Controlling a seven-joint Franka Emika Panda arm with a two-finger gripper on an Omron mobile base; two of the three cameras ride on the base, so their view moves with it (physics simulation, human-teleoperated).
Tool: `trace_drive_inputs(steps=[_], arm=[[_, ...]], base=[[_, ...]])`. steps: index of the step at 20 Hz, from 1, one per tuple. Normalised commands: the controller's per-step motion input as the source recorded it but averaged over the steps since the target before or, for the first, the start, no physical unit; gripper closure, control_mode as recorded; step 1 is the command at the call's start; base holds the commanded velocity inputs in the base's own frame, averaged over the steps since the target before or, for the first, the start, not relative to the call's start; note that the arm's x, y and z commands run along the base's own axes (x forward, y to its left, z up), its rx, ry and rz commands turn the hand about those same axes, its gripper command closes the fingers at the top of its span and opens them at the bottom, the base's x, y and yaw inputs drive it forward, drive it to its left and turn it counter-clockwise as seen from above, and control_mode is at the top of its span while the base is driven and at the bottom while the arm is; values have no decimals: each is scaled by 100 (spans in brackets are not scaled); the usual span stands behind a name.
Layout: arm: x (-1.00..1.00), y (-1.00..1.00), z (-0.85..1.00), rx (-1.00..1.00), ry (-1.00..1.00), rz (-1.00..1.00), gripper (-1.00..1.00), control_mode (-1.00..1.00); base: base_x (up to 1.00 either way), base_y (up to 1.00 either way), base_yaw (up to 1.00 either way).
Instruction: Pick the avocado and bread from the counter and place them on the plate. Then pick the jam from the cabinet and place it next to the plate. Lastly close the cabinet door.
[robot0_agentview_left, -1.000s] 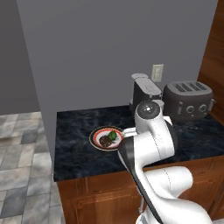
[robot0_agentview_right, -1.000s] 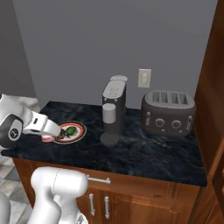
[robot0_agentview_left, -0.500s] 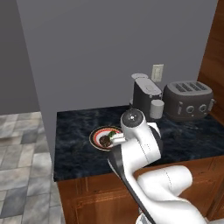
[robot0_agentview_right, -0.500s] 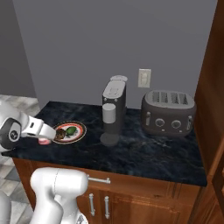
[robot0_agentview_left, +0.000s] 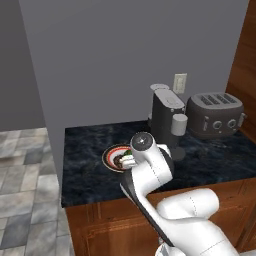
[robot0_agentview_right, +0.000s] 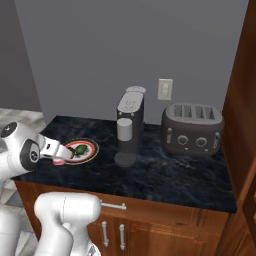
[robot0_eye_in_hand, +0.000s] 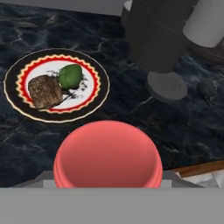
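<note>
Left base view: the arm is being bent low over the counter (robot0_agentview_left: 90, 150), its wrist covering part of the plate (robot0_agentview_left: 111, 155), which is lying on the counter's left part, about midway between front and back. The jam step is judged to be in hand, the first two items being already on the plate.

Right base view: a pink-red lid, taken to be the jam (robot0_agentview_right: 59, 161), is being held at the gripper (robot0_agentview_right: 60, 156) just above the counter's front left edge, beside the plate, with the avocado (robot0_agentview_right: 80, 149) being seen on it as a dark-green lump.

Hand view: the jam's rounded red lid is being clamped between the jaws at the bottom, with the bread, a brown chunk (robot0_eye_in_hand: 44, 91), touching the avocado on the plate. Lowering onto bare counter beside the rim, then release, is called for next; the cabinet door is not yet being dealt with.
</note>
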Motion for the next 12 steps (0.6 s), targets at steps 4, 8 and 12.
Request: trace_drive_inputs(steps=[4,8,12], arm=[[33,41,-33,0,0,0,100,-100],[8,45,-24,0,0,0,100,-100],[6,32,-20,0,0,0,100,-100]], base=[[0,0,0],[0,0,0],[0,0,0]])
